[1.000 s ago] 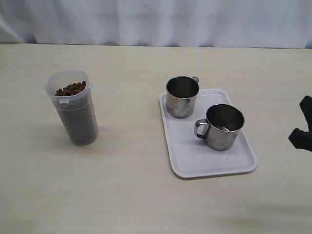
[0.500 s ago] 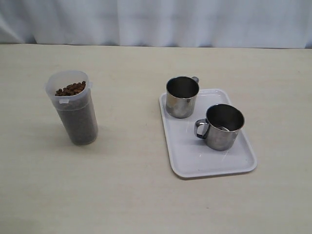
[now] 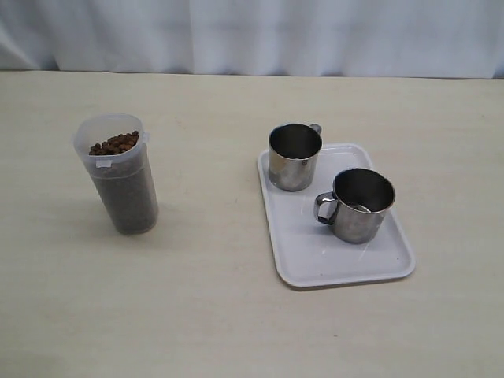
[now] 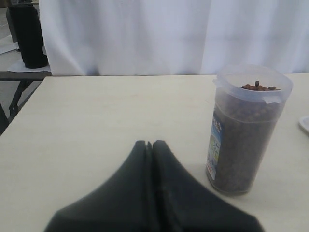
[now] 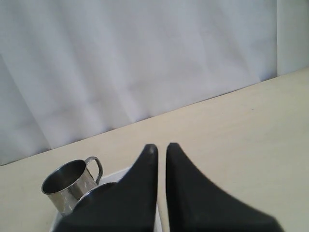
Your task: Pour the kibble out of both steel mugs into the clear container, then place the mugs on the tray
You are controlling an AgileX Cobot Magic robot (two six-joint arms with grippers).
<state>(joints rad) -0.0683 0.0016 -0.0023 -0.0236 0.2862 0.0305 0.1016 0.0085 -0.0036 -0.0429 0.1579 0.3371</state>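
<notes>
The table fills the whole exterior view, pale wood grain, with a white curtain hanging across the far edge at 12 o'clock.

Over at 4 o'clock from the table's middle sits the tray, white and flat, lying at a slight angle. At 9 o'clock, well apart from it, the container stands upright, its pouring lip facing the camera.

Both mugs are upright on the tray. The wider mug stands near the tray's middle, toward its 3 o'clock edge, with its handle pointing to 9 o'clock and shiny steel showing inside. The narrower mug is at the tray's 11 o'clock corner, its handle poking out toward 1 o'clock. The two are close but not touching.

Neither arm shows in the exterior view. The left gripper has its dark fingers pressed flat together, clamping nothing, and it hangs above bare tabletop. The container stands near it, apart, with a blue and white label down its side. The right gripper has its fingers drawn almost together, with only a thin slit between them and nothing in it. The narrower mug and a bit of the tray lie beyond it.

And the kibble: brown pellets heaped inside the container, up to just under the rim.
</notes>
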